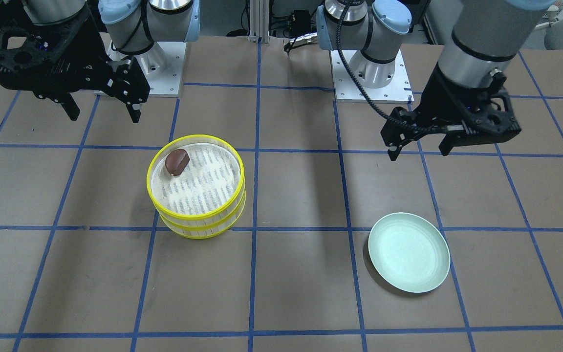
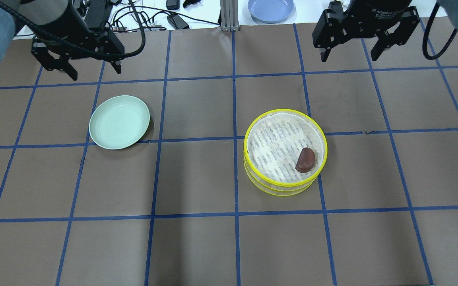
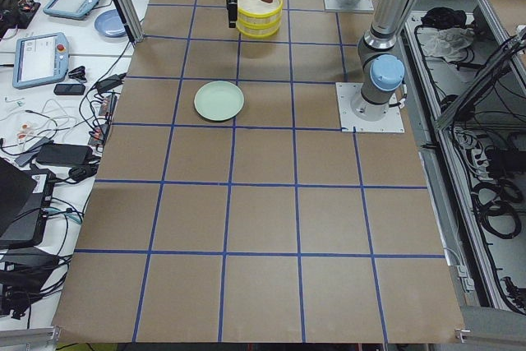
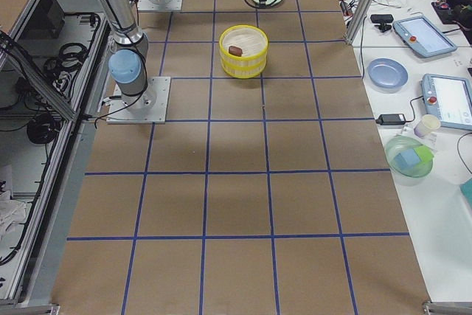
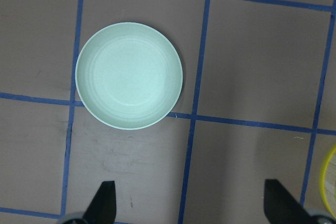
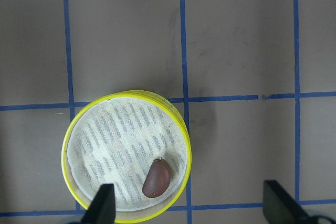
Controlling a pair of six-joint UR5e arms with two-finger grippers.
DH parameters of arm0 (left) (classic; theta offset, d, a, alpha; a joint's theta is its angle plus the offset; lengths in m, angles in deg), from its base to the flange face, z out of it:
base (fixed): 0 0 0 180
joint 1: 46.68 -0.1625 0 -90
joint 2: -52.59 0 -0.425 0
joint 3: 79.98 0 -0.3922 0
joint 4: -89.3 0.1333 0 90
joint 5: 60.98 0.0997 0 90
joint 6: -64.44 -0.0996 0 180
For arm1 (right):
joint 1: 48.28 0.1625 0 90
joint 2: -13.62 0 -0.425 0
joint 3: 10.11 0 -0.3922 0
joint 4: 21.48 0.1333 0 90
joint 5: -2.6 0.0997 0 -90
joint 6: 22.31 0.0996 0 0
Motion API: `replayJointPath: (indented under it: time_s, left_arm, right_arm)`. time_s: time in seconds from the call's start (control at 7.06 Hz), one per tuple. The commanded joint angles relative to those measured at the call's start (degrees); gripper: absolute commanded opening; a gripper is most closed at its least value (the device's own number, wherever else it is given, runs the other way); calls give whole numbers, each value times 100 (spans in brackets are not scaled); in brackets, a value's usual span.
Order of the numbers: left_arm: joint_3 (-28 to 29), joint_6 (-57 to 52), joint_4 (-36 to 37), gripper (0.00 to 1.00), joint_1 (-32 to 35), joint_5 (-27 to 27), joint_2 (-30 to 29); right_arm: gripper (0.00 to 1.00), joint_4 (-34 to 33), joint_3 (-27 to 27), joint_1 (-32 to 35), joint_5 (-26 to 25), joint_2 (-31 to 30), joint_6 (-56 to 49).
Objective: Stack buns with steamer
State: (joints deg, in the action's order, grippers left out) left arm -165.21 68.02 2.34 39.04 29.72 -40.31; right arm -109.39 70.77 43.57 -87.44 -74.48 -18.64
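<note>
The yellow-rimmed steamer [image 1: 198,221] stands as two stacked tiers on the table, with a white striped liner in the top tier. The dark reddish-brown bun [image 1: 177,162] lies on that liner near the rim; it also shows in the overhead view [image 2: 305,159] and the right wrist view [image 6: 157,178]. The cream-white bun is hidden or out of view. My right gripper [image 2: 349,57] is open and empty, raised beyond the steamer [image 2: 280,186]. My left gripper [image 2: 94,70] is open and empty, raised beyond the plate.
An empty pale green plate [image 2: 119,122] lies on my left half of the table, below the left wrist camera [image 5: 129,75]. A blue plate [image 2: 270,8] and cables lie past the table's far edge. The arm bases [image 1: 369,73] stand at my side.
</note>
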Motion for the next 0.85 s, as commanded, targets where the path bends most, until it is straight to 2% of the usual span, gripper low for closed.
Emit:
replayJointPath:
  time_s: [0.0, 0.71]
  left_arm:
    - [-72, -85, -250, 100, -170, 0, 315]
    - [-275, -67, -295, 100, -117, -97, 439]
  right_arm:
    - [100, 10, 33, 0, 30, -5, -7]
    - [100, -16, 68, 8, 39, -5, -7]
